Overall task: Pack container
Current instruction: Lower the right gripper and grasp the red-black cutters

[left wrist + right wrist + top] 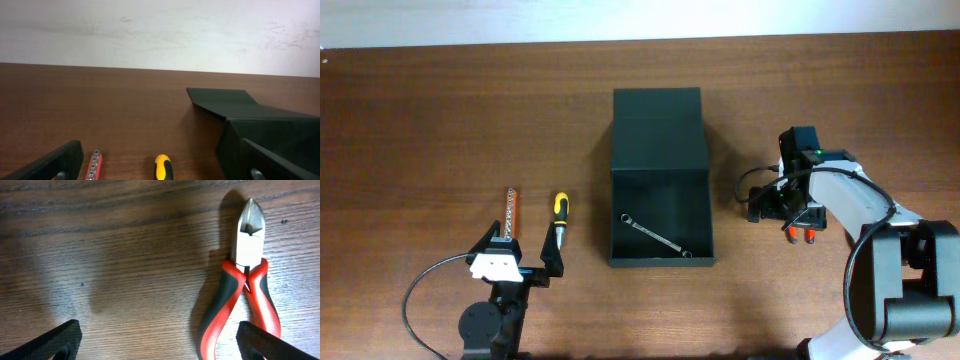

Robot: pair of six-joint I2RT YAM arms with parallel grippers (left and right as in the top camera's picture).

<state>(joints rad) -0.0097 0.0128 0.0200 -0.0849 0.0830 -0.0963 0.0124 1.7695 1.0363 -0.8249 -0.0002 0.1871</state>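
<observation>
The container (pixel 660 260) is a dark green-black box in the middle of the table, its flap lid (pixel 657 125) open toward the back. A silver wrench (pixel 655 235) lies inside. The box also shows in the left wrist view (pixel 270 135). A yellow-black screwdriver (pixel 558 218) (pixel 162 168) and a red bit holder (pixel 510 215) (pixel 93 166) lie left of the box. My left gripper (pixel 523 252) (pixel 165 172) is open just in front of them. Red-handled cutting pliers (pixel 798 233) (pixel 247 280) lie right of the box. My right gripper (pixel 782 208) (pixel 160 345) is open above them, the handles by its right finger.
The table is brown wood, with a white wall behind its far edge (pixel 160 67). A black cable (pixel 420 290) loops beside the left arm's base.
</observation>
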